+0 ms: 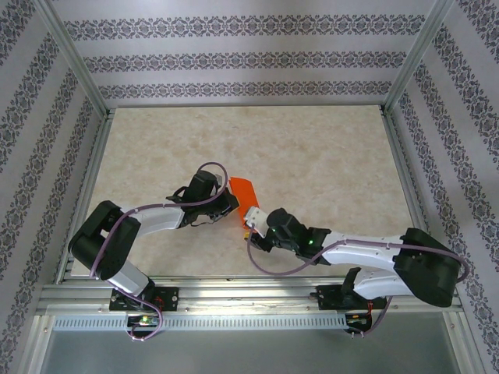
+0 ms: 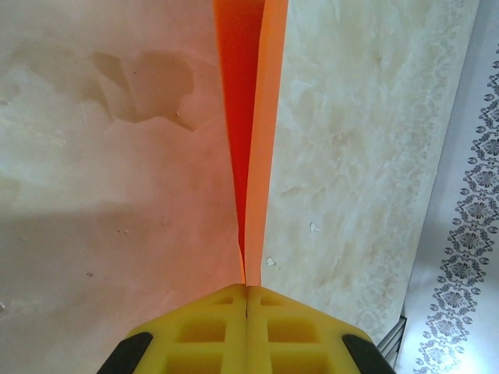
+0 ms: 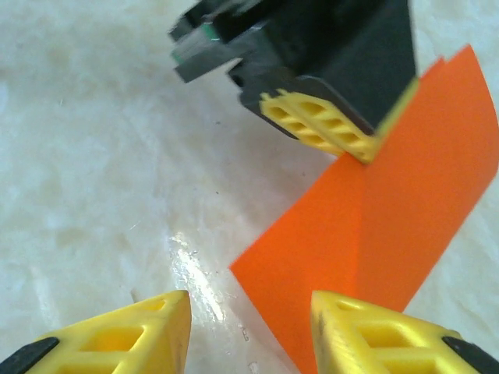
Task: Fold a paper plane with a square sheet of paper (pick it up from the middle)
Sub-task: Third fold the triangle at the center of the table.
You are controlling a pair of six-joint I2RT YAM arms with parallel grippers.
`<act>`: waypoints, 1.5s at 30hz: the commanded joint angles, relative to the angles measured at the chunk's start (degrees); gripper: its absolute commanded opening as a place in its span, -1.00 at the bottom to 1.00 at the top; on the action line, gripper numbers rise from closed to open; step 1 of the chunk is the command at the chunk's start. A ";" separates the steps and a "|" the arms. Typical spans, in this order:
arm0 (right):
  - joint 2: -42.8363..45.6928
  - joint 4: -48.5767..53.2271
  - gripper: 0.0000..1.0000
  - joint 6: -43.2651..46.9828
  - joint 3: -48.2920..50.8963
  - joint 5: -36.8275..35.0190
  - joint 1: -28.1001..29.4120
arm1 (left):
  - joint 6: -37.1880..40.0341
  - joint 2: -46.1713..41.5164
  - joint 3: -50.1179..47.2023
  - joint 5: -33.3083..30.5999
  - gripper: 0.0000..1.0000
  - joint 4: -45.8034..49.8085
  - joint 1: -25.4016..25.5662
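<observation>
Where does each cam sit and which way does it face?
Top external: above and behind the bases, looking down on the table; both arms, left tool and right tool by the orange paper.
Left wrist: on that wrist, looks along its shut fingers, pinching the paper.
Right wrist: on that wrist, looks past its parted fingers at the paper and left tool.
Shared: all show the paper; top and right wrist both show the left tool holding it.
</observation>
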State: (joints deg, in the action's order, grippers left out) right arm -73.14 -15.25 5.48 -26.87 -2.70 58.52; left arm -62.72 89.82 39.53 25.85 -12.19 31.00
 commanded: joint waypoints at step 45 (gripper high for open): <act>-14.31 -11.65 -0.58 9.90 -2.04 -22.35 7.13 | -1.74 -0.35 0.28 1.04 -1.00 1.02 -0.77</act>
State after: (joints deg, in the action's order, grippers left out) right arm -87.61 -26.04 15.40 -28.36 -23.62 65.14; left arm -63.75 89.84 39.59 26.55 -11.79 30.98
